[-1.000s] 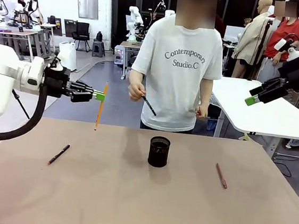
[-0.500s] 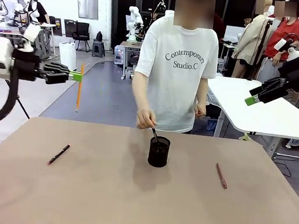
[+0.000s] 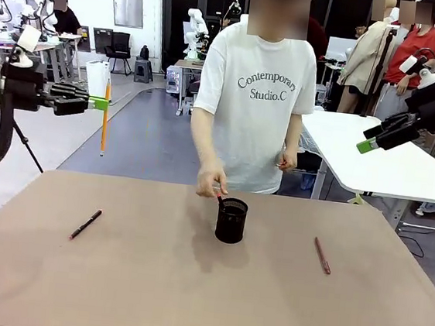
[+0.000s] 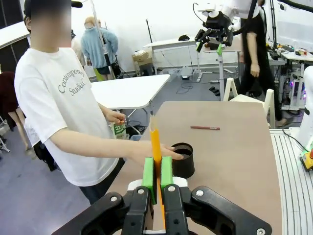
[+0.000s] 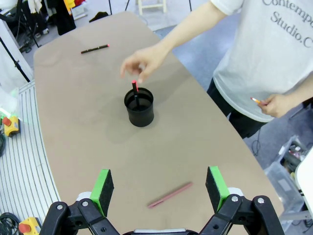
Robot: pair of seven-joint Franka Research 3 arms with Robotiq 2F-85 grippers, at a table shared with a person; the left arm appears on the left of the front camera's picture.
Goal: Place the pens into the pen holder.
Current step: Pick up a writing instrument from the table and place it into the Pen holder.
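Worktop (image 3: 187,300): plain matte tan, unmarked. Room: open lab with a grey floor (image 3: 150,140).

Black wire-mesh cylindrical pen holder (image 3: 232,220) stands mid-worktop. A person's hand (image 3: 211,182) is just above it, and a red-tipped black pen (image 5: 135,90) stands upright inside.

A second red-tipped black pen (image 3: 86,224) lies well left of the holder. A dark red pen (image 3: 322,255) lies to its right.

Left jaws are clamped on an upright yellow-orange pencil (image 3: 104,120), raised far left of the holder. Right jaws are spread wide and empty.

White T-shirt (image 3: 252,128) print reads "Contemporary Studio.C".

A person's hand (image 3: 210,182) hovers over the mouth of the pen holder (image 3: 232,220), ahead of and below the left pincer (image 3: 99,104), blocking entry. Below the right pincer (image 5: 160,185) the desk (image 3: 187,300) lies bare but for a dark red pen (image 5: 170,194).
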